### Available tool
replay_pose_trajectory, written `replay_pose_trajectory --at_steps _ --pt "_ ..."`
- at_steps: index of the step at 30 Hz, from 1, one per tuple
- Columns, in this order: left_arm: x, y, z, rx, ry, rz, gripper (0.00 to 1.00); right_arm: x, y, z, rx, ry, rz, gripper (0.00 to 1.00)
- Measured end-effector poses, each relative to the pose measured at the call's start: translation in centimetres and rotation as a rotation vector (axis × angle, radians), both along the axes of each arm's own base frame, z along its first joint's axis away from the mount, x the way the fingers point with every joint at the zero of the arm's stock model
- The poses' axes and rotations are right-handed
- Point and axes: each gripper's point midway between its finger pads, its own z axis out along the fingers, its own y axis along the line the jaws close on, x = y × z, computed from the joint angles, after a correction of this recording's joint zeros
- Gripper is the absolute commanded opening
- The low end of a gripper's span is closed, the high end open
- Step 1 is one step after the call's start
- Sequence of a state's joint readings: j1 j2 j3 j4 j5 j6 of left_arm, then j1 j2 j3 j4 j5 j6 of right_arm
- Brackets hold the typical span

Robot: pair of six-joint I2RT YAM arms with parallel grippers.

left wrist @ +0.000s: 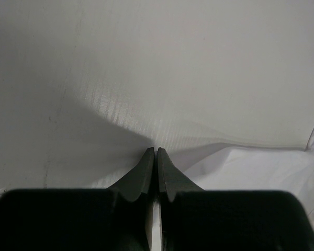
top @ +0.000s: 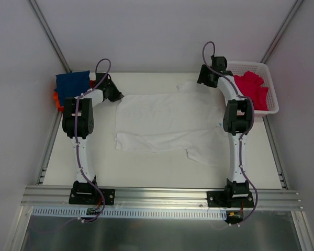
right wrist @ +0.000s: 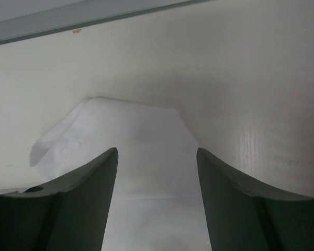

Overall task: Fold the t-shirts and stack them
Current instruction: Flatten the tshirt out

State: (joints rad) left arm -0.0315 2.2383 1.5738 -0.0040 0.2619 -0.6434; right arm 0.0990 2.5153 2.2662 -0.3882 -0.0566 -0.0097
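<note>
1. Top view: only this one shows the whole layout. The white t-shirt (top: 167,125) lies spread on the table (top: 146,167) between the arms. A navy t-shirt (top: 72,81) sits on an orange-red t-shirt (top: 56,99) at the far left. A crimson-pink t-shirt (top: 253,89) fills the basket (top: 272,89) at the far right. The left gripper (top: 116,95) is at the white shirt's far-left edge, and the right gripper (top: 203,77) is by its far-right sleeve.
2. Left wrist: the left gripper (left wrist: 156,150) has its jaws clenched together on the white t-shirt's edge. The rest of the shirt (left wrist: 251,167) lies just right of the tips.
3. Right wrist: the right gripper (right wrist: 157,151) is spread wide and grasps nothing. A corner of the white t-shirt (right wrist: 141,136) lies between and beyond the jaws.
</note>
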Motion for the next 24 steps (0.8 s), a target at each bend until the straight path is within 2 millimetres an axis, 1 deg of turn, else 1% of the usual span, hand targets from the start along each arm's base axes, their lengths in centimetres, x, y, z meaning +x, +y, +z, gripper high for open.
replay_pose_trajectory --at_steps 5,12,18,22,24 --pt "0.0 0.0 0.0 0.0 0.0 0.0 0.0 -1.1 0.3 -0.7 0.09 0.066 -0.021 0.65" --pt "0.0 0.0 0.0 -0.001 -0.003 -0.001 0.0 -2.2 1.4 -1.0 0.178 0.126 -0.021 0.64" --pt "-0.1 -0.2 0.0 -0.008 -0.002 -0.008 0.0 -2.6 2.3 -1.2 0.234 0.151 -0.015 0.63" --pt "-0.1 -0.3 0.0 -0.013 -0.004 -0.012 0.0 -2.9 2.9 -2.4 0.265 0.181 -0.007 0.62" --pt "-0.1 -0.3 0.0 -0.014 -0.006 -0.012 0.0 -2.9 3.2 -2.5 0.281 0.186 -0.001 0.61"
